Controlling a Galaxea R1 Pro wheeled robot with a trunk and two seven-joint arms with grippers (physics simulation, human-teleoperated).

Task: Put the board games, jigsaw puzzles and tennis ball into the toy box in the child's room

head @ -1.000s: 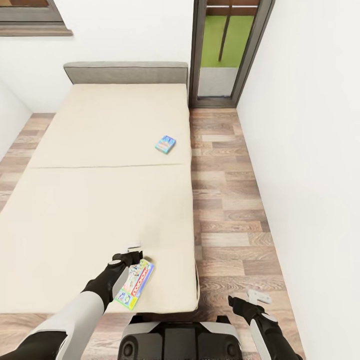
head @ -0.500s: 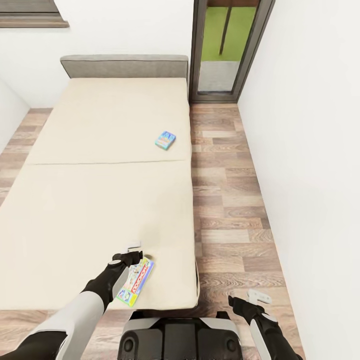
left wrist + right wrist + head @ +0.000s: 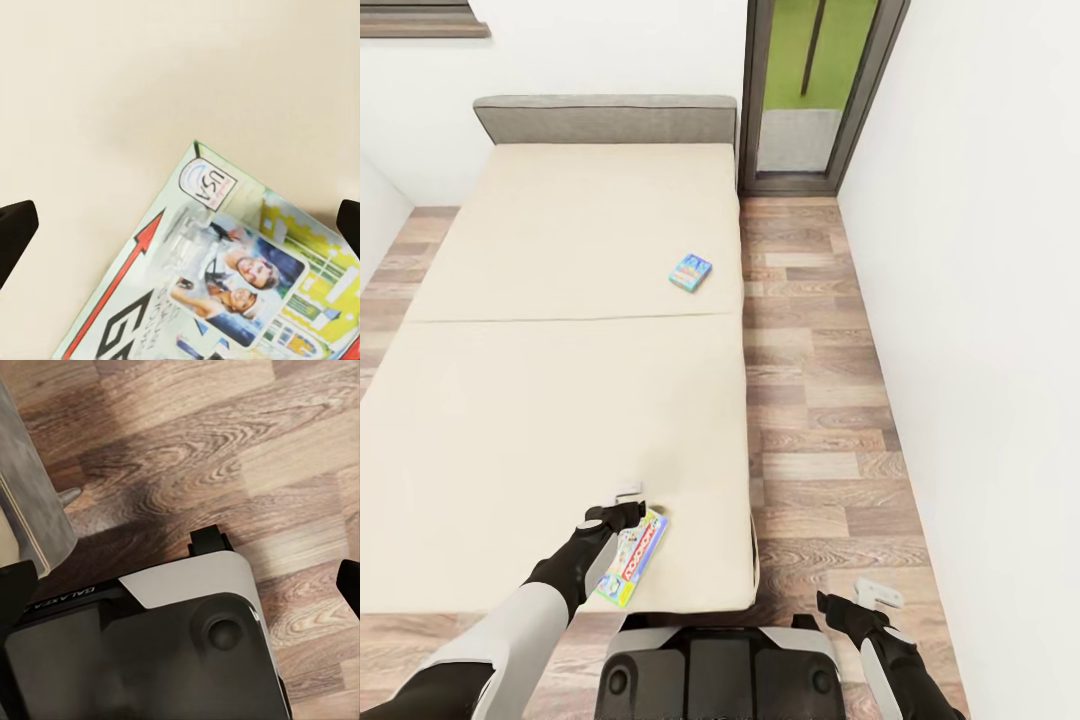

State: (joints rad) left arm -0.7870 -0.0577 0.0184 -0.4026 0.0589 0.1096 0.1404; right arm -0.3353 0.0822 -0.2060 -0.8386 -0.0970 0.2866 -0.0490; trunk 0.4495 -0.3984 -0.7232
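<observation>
A green-edged board game (image 3: 632, 558) lies flat on the cream bed (image 3: 560, 400), close to its foot edge. My left gripper (image 3: 625, 503) hovers open just above that box's far end. In the left wrist view the printed lid (image 3: 225, 277) spreads below the gripper (image 3: 180, 225), with a dark fingertip at each side and nothing between them. A small blue board game (image 3: 690, 272) rests farther up the bed near its right edge. My right gripper (image 3: 860, 600) hangs open over the wood floor beside the bed. The table, toy box, jigsaw puzzles and tennis ball are out of view.
A strip of wood-plank floor (image 3: 810, 400) runs between the bed and the white right wall (image 3: 980, 300). A grey-framed glass door (image 3: 815, 90) stands past the grey headboard (image 3: 605, 118). My own base (image 3: 150, 652) sits at the bed's foot.
The whole picture has shifted: the bed and both board games sit slightly higher in view, so the camera has moved. Both arms hold the same pose, grippers still open.
</observation>
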